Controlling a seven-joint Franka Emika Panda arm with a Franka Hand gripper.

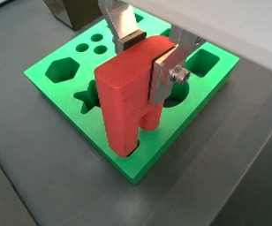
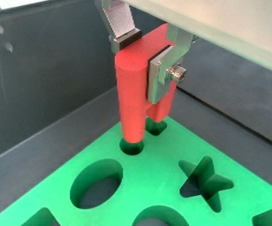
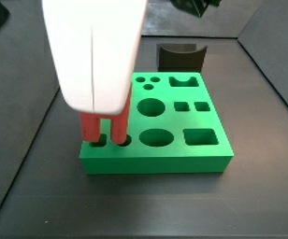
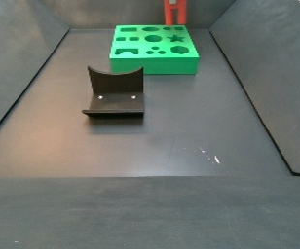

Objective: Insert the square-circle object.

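red square-circle object (image 1: 126, 101) fills wrist view, tool (image 1: 150, 60) clamped on its upper part, legs down at green block (image 1: 56, 84) corner holes. other wrist view: both legs (image 2: 142, 132) just above holes at block's edge. side view: tool body hides grip; legs (image 3: 100, 129) just above front-left holes. far side view: fixture (image 4: 114, 97) well apart on bench (image 4: 153, 146), room clear. i judge insertion not yet begun; next, straight push down.
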